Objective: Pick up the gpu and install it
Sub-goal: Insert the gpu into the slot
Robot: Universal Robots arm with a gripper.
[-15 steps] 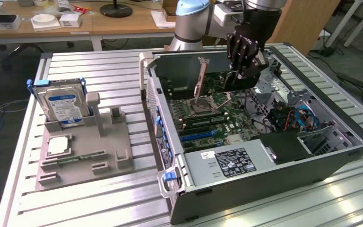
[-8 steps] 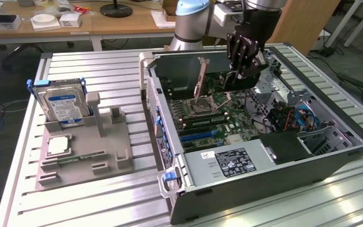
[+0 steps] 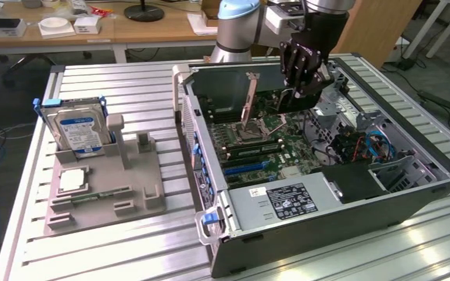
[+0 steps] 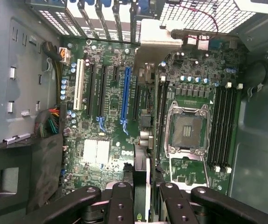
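Pointing straight down into the open computer case point(image 3: 412, 196), the gripper point(image 3: 299, 91) has its black fingers point(image 4: 121, 201) pressed in on the gpu point(image 3: 297, 104), pinching the card by its upper edge so that it hangs upright below the fingertips. From the wrist view the gripper point(image 4: 143, 190) shows the gpu point(image 4: 141, 175) edge-on as a thin pale strip running between the two finger pads. Beneath it lies the green motherboard point(image 4: 101, 140), and the card sits in line with the run of expansion slots, just beside the long blue slot point(image 4: 124, 93) and between that slot and the CPU socket point(image 4: 187, 128). Whether its lower edge touches any slot cannot be told. A white slot point(image 4: 79, 84) lies further off on the far side of the blue one, and the memory slots point(image 4: 222, 130) flank the socket on the side away from the card. In the exterior view the card hangs over the far part of the motherboard point(image 3: 264, 152), with the CPU socket point(image 3: 250, 133) toward the exterior view's left of it and blue cables point(image 3: 377, 143) toward the right. The silver power supply point(image 3: 280, 202) fills the near end of the case. Well apart, on the exterior view's left, a grey fixture tray point(image 3: 131, 196) rests on the slatted metal table point(image 3: 92, 252); a hard drive with a blue label point(image 3: 77, 132) stands upright in it, and a narrow green RAM stick point(image 3: 92, 199) lies flat nearer the front.
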